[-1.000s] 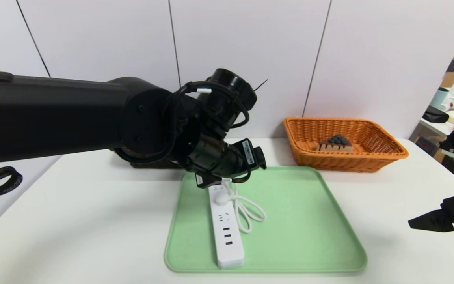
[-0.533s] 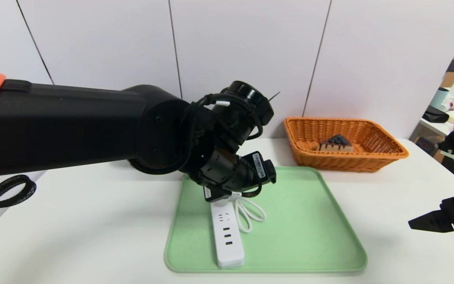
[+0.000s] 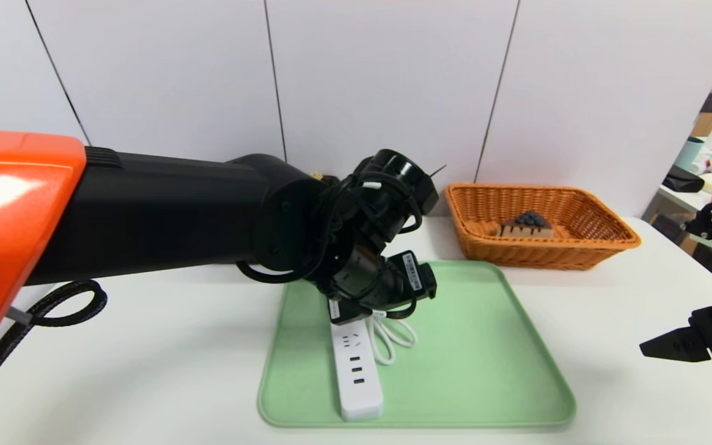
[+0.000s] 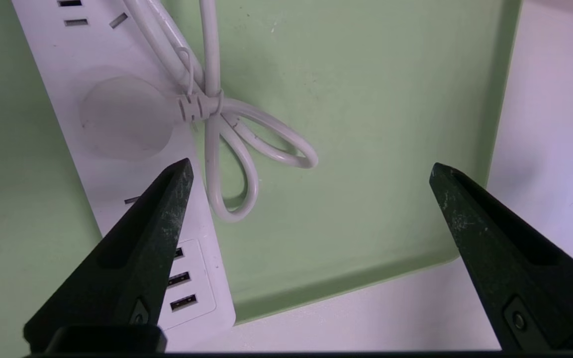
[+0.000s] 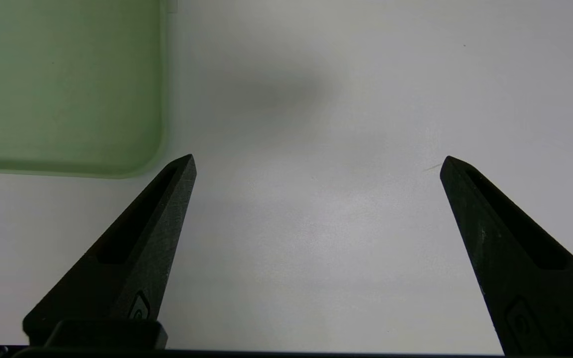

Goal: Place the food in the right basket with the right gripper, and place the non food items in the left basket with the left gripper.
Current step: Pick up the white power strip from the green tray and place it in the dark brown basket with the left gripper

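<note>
My left claw [image 4: 311, 168], wide and empty, has shifted rightward and lower over the power strip [image 3: 357, 377], which lies lengthwise on the tray [image 3: 455, 425], off-centre beneath one finger [image 4: 167, 219].

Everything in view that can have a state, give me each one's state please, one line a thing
Left gripper: open, empty, above the tray.
Right gripper: open, empty, idle over the table beside the tray.
Power strip: lying on the tray, not gripped.
Cord: looped and tied, lying partly across the strip.
Tray: flat on the table.
Orange basket: upright, holding the cake.
Cake: inside the orange basket, blueberries up.
</note>
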Tool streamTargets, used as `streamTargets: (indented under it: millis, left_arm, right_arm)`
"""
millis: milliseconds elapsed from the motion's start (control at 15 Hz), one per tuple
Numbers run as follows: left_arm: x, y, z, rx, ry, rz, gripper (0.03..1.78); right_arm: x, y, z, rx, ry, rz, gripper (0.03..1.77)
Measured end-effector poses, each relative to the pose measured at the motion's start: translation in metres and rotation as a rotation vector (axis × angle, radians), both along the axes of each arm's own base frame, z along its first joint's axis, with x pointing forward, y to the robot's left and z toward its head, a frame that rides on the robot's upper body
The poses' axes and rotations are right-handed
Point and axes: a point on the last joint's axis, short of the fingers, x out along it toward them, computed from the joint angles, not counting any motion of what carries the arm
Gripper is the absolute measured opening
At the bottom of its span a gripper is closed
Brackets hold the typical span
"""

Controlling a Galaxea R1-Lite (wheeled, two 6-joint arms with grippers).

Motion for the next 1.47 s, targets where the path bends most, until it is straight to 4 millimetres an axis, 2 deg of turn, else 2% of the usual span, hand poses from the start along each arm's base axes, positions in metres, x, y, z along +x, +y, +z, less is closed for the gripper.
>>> streamTargets:
  millis: [1467]
  left_arm:
    - [0.009,-0.013,-0.023,0.007,0.024,-0.019,1.69]
  right_arm:
    - [0.001,0.001,0.004,0.001,-0.017,0.003,1.70]
